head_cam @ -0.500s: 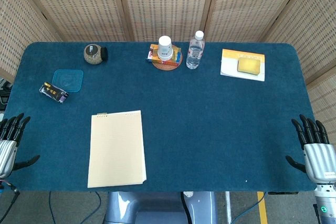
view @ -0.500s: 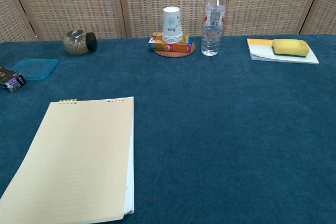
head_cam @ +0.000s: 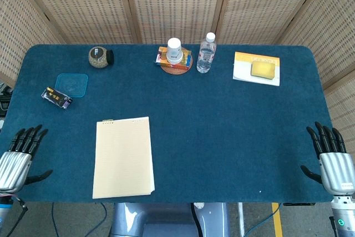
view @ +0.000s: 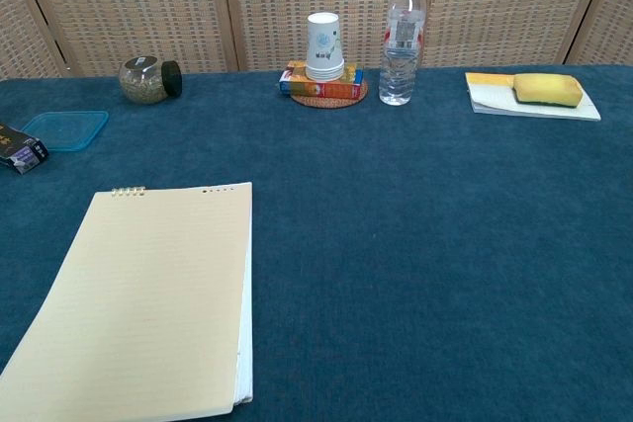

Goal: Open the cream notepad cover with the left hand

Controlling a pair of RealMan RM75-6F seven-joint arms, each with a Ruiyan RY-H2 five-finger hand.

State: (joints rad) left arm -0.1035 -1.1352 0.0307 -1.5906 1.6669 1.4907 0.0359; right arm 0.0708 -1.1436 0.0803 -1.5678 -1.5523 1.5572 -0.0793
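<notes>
The cream notepad (head_cam: 123,157) lies flat and closed on the blue table, left of centre near the front edge; the chest view shows its cover (view: 140,298) with a small spiral binding at the top. My left hand (head_cam: 16,162) hovers at the table's front left corner, fingers spread, holding nothing, well left of the notepad. My right hand (head_cam: 333,161) hangs at the front right corner, fingers apart and empty. Neither hand appears in the chest view.
At the back stand a jar (head_cam: 99,57), a paper cup (head_cam: 175,50) on a coaster with a box, and a water bottle (head_cam: 205,53). A teal lid (head_cam: 72,85) and small dark packet (head_cam: 56,97) lie left. A yellow sponge sits on a booklet (head_cam: 256,68) at back right.
My left hand has shifted right and slightly down, closer to the table's front left corner. The right hand has barely moved. The notepad is unchanged.
</notes>
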